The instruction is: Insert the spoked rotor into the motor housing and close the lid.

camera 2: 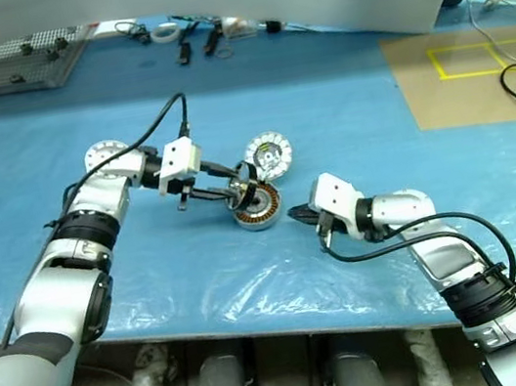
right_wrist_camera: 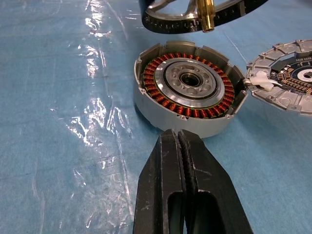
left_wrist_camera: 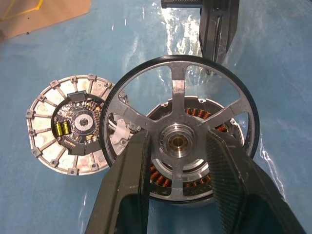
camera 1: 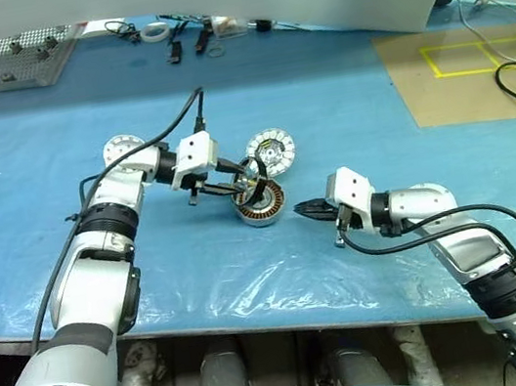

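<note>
On the blue plastic-covered table (camera 1: 345,119), the shallow round metal motor housing (camera 1: 260,204) with copper-coloured windings lies open side up near centre. Directly above it, not yet seated, hangs the black thin-rimmed spoked rotor (left_wrist_camera: 181,130), its brass shaft pointing down; the left gripper (left_wrist_camera: 178,161) has its jaws pinching the rotor at the hub. At the housing's one o'clock, just beside it, lies the round silver-white lid (camera 1: 271,151), segmented face up. At the housing's four o'clock, the right gripper (right_wrist_camera: 181,141) rests near the housing wall, jaws pressed together, holding nothing.
</note>
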Controlling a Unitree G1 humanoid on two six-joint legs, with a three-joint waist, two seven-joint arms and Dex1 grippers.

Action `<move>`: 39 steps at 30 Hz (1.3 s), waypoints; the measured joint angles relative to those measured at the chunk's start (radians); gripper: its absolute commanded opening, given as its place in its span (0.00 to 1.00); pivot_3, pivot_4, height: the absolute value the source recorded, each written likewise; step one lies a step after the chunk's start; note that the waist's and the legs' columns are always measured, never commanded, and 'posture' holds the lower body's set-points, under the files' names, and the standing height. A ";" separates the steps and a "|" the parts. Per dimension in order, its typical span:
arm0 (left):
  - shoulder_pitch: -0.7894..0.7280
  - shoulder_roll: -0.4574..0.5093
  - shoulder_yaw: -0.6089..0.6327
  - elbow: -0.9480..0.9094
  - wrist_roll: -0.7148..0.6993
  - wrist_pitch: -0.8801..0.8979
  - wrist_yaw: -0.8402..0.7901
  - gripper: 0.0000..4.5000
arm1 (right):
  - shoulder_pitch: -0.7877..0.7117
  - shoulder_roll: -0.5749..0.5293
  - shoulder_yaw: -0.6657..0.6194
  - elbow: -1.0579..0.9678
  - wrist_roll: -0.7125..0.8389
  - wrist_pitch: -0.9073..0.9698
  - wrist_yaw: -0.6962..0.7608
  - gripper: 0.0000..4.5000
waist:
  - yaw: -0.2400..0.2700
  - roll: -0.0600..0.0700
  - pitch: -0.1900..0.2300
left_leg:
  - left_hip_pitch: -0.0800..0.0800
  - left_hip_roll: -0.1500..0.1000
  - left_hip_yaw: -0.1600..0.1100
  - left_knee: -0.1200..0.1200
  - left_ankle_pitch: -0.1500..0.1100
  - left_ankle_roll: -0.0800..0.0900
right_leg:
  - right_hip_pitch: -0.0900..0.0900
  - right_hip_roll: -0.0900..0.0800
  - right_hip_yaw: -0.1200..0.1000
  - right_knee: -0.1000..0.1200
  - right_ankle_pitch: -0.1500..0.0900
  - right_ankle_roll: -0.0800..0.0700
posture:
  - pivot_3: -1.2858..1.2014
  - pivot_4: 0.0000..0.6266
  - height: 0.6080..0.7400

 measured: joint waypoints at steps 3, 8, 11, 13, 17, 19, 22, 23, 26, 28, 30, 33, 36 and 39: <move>0.004 -0.004 -0.007 0.012 0.010 -0.011 0.014 0.36 | 0.008 -0.007 0.000 -0.011 0.000 0.003 0.000 0.00 | 0.000 0.000 0.000 | 0.000 0.000 0.000 0.000 0.000 0.000 | 0.000 0.000 0.000 0.000 0.000 0.000 | 0.52 0.24 1.00; 0.010 -0.004 -0.022 0.045 0.030 -0.029 0.020 0.36 | 0.029 -0.020 -0.002 -0.017 0.000 0.016 -0.004 0.00 | 0.000 0.000 0.000 | 0.000 0.000 0.000 0.000 0.000 0.000 | 0.000 0.000 0.000 0.000 0.000 0.000 | 0.52 0.24 1.00; 0.010 -0.004 -0.026 0.053 0.034 -0.041 0.026 0.36 | 0.030 -0.021 -0.002 -0.025 0.000 0.022 -0.006 0.00 | 0.000 0.000 0.000 | 0.000 0.000 0.000 0.000 0.000 0.000 | 0.000 0.000 0.000 0.000 0.000 0.000 | 0.52 0.24 1.00; 0.010 -0.004 -0.027 0.060 0.037 -0.046 0.030 0.36 | 0.031 -0.021 -0.002 -0.031 0.000 0.023 -0.007 0.00 | 0.000 0.000 0.000 | 0.000 0.000 0.000 0.000 0.000 0.000 | 0.000 0.000 0.000 0.000 0.000 0.000 | 0.52 0.24 1.00; 0.005 -0.004 -0.027 0.071 0.045 -0.055 0.040 0.36 | 0.035 -0.022 -0.004 -0.035 0.000 0.029 -0.015 0.00 | 0.000 0.000 0.000 | 0.001 0.000 0.000 0.000 0.000 0.000 | 0.000 0.000 0.000 0.000 0.000 0.000 | 0.52 0.24 1.00; 0.001 -0.003 -0.030 0.077 0.053 -0.061 0.049 0.36 | 0.037 -0.022 -0.005 -0.038 0.000 0.034 -0.016 0.00 | 0.000 0.000 0.000 | 0.001 0.000 0.000 0.000 0.000 0.000 | 0.001 0.000 0.000 0.000 0.000 0.000 | 0.52 0.24 1.00; -0.005 0.003 -0.038 0.087 0.072 -0.064 0.063 0.36 | 0.037 -0.022 -0.006 -0.046 0.000 0.035 -0.017 0.00 | -0.001 0.000 0.000 | 0.001 0.000 0.000 0.000 0.000 0.000 | 0.001 0.000 0.000 0.000 0.000 0.000 | 0.52 0.24 1.00; -0.005 0.003 -0.039 0.089 0.074 -0.064 0.066 0.36 | 0.038 -0.022 -0.007 -0.047 0.000 0.036 -0.017 0.00 | -0.001 0.000 0.000 | 0.001 0.000 0.000 0.000 0.000 0.000 | 0.001 0.000 0.000 0.000 0.000 0.000 | 0.52 0.24 1.00; -0.007 0.004 -0.042 0.091 0.086 -0.064 0.071 0.36 | 0.038 -0.022 -0.007 -0.047 0.000 0.040 -0.021 0.00 | -0.001 0.000 0.000 | 0.001 0.000 0.000 0.000 0.000 0.000 | 0.001 0.000 0.000 0.000 0.000 0.001 | 0.52 0.24 1.00; -0.008 0.006 -0.045 0.091 0.092 -0.071 0.071 0.36 | 0.038 -0.022 -0.007 -0.047 0.000 0.041 -0.023 0.00 | -0.001 0.000 0.000 | 0.001 0.000 0.000 0.000 0.000 0.000 | 0.001 0.000 0.000 0.000 0.000 0.001 | 0.52 0.24 1.00; -0.008 0.008 -0.050 0.093 0.095 -0.075 0.072 0.36 | 0.038 -0.022 -0.007 -0.047 0.000 0.041 -0.024 0.00 | -0.001 0.000 0.000 | 0.001 0.000 0.000 0.000 0.000 0.000 | 0.001 0.000 0.000 0.000 0.000 0.001 | 0.52 0.24 1.00; -0.009 0.009 -0.056 0.100 0.102 -0.075 0.074 0.36 | 0.038 -0.022 -0.007 -0.047 0.000 0.041 -0.025 0.00 | 0.000 0.000 0.000 | 0.001 0.000 0.000 0.000 0.000 0.000 | 0.001 0.000 0.000 -0.001 0.000 0.001 | 0.52 0.24 1.00; -0.010 0.008 -0.058 0.110 0.106 -0.075 0.074 0.36 | 0.038 -0.022 -0.007 -0.047 0.000 0.041 -0.025 0.00 | -0.001 0.000 0.000 | 0.001 0.000 0.000 0.000 0.000 0.000 | 0.001 0.000 0.000 -0.001 0.000 0.001 | 0.52 0.24 1.00; -0.012 0.007 -0.058 0.111 0.106 -0.075 0.074 0.36 | 0.038 -0.022 -0.007 -0.047 0.000 0.041 -0.026 0.00 | -0.001 0.000 0.000 | 0.001 0.000 0.000 0.000 0.000 0.000 | 0.001 0.000 0.000 -0.001 0.000 0.001 | 0.52 0.24 1.00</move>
